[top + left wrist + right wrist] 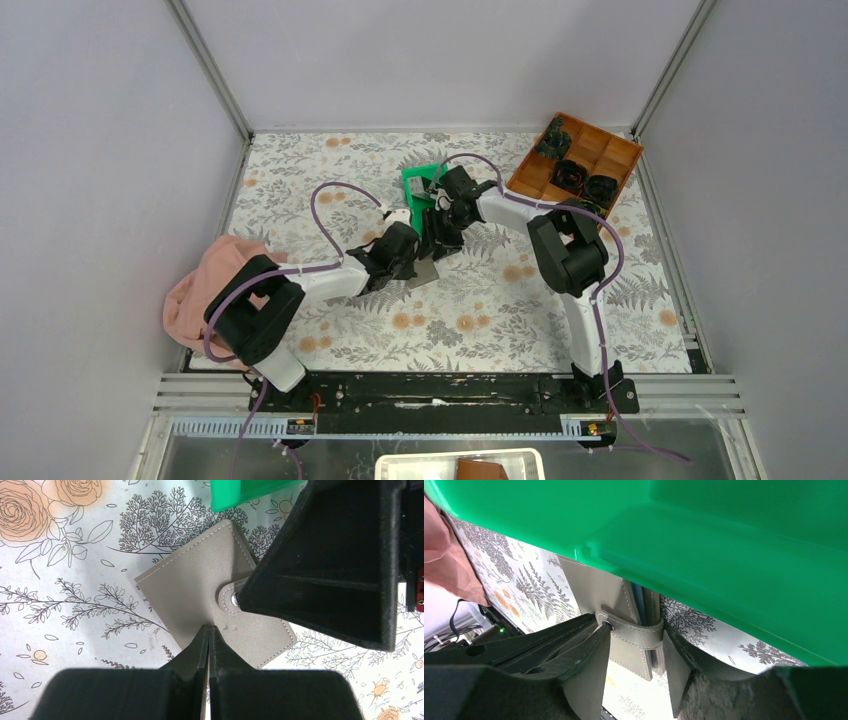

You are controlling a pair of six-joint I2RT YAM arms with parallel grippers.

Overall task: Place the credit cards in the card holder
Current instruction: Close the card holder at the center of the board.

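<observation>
My left gripper (pixel 209 632) is pressed together, tips resting on the flat grey stitched card holder (pixel 190 585), which lies on the floral table (pixel 60 610) just beside the green plastic bin (pixel 240 492). My right gripper (pixel 636 632) is part open around its snap-strap edge, 1 finger on each side.

The card holder (pixel 200 587) is shown in matt grey leather-like material, stitched, with a shiny metal stud (pixel 234 598). Glossy plastic is seen on the green bin (pixel 724 540); the bench (pixel 60 595) is covered by a smooth printed sheet.
</observation>
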